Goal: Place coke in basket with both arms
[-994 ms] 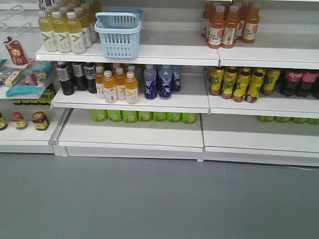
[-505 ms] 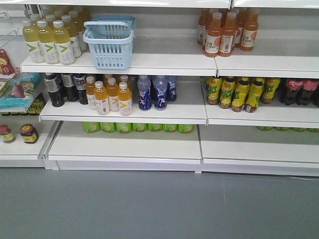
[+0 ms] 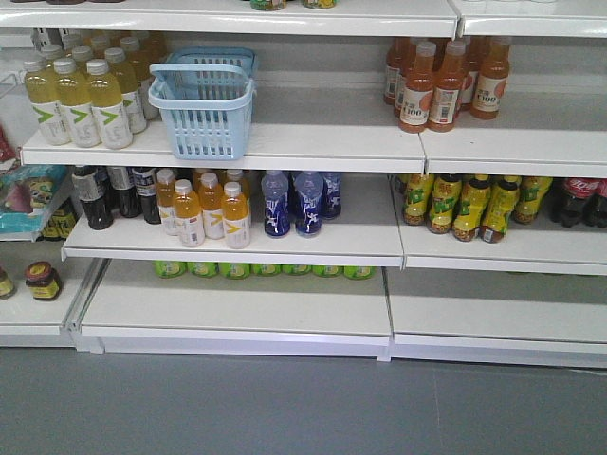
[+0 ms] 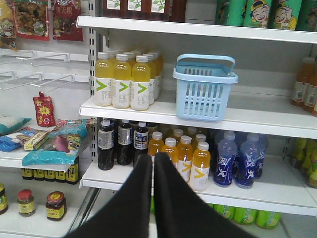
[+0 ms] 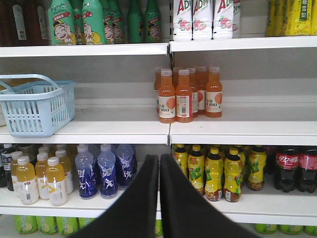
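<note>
The light blue basket (image 3: 202, 109) stands on the upper shelf beside yellow drink bottles. It also shows in the left wrist view (image 4: 204, 89) and in the right wrist view (image 5: 34, 106). No red coke can shows in any view. My left gripper (image 4: 153, 158) is shut and empty, held in front of the orange bottles on the middle shelf, below and left of the basket. My right gripper (image 5: 159, 159) is shut and empty, in front of the middle shelf, well right of the basket. Neither arm shows in the front view.
Dark cola bottles with red labels (image 5: 287, 168) stand at the far right of the middle shelf (image 3: 580, 199). Orange juice bottles (image 3: 441, 81) sit on the upper shelf, blue bottles (image 3: 294, 201) and yellow-green bottles (image 3: 465, 204) below. Snack racks and jars (image 4: 54, 204) are at the left.
In the front view the shelves and basket have slid down the frame and look slightly larger; another shelf edge has appeared at the top. No object on the shelves has moved.
</note>
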Tool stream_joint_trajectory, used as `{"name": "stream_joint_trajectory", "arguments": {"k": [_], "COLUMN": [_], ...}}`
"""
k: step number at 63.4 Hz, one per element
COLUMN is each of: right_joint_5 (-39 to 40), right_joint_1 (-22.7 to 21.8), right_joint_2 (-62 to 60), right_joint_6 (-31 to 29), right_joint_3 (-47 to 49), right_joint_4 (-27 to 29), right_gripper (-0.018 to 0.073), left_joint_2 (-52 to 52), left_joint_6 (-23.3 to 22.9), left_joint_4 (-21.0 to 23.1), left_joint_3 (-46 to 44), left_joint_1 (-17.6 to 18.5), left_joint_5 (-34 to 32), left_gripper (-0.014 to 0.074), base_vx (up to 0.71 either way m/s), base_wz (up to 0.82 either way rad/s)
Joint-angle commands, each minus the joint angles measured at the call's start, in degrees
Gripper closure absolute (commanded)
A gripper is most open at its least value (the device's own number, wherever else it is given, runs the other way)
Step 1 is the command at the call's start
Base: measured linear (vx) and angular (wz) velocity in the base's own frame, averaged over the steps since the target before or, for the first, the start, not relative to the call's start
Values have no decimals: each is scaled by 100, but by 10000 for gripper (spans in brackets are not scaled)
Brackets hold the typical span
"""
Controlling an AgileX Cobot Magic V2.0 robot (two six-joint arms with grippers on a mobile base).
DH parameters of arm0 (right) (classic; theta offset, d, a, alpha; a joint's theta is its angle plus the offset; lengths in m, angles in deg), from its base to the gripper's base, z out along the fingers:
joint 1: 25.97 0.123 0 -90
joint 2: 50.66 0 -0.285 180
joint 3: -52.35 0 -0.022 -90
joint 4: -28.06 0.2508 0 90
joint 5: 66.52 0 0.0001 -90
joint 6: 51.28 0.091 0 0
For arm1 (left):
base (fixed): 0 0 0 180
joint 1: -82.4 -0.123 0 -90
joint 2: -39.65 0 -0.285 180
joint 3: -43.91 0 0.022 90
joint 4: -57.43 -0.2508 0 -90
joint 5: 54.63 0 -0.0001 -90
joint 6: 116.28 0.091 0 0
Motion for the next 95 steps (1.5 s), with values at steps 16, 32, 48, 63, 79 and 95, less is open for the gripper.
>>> {"name": "stream_joint_trajectory", "arguments": {"k": [16, 32, 48, 63, 79, 95], "right_joint_5": [439, 439, 439, 437, 437, 437], "right_joint_1": [-14, -14, -14, -14, -14, -14], "right_joint_2": [-84, -84, -84, -84, -84, -84], "right_joint_6": [-10, -10, -10, -10, -10, -10], "right_joint_3": [-80, -80, -80, -80, -80, -80], "right_joint_4": [-58, -58, -58, -58, -58, -58], "right_gripper": [564, 564, 564, 564, 564, 564], "left_joint_2": [118, 118, 118, 118, 118, 118], "left_joint_6": [-49, -49, -49, -49, -49, -49], "left_joint_4": [16, 16, 16, 16, 16, 16], "left_joint_3": [36, 36, 36, 36, 36, 36], "left_joint_1": [35, 35, 35, 35, 35, 35], "left_joint_5": [-352, -352, -352, -352, -352, -352], "left_gripper": [603, 603, 603, 603, 603, 603], "base_vx": [17, 14, 12, 11, 9, 8], "base_wz": [2, -3, -5, -5, -4, -3]}}
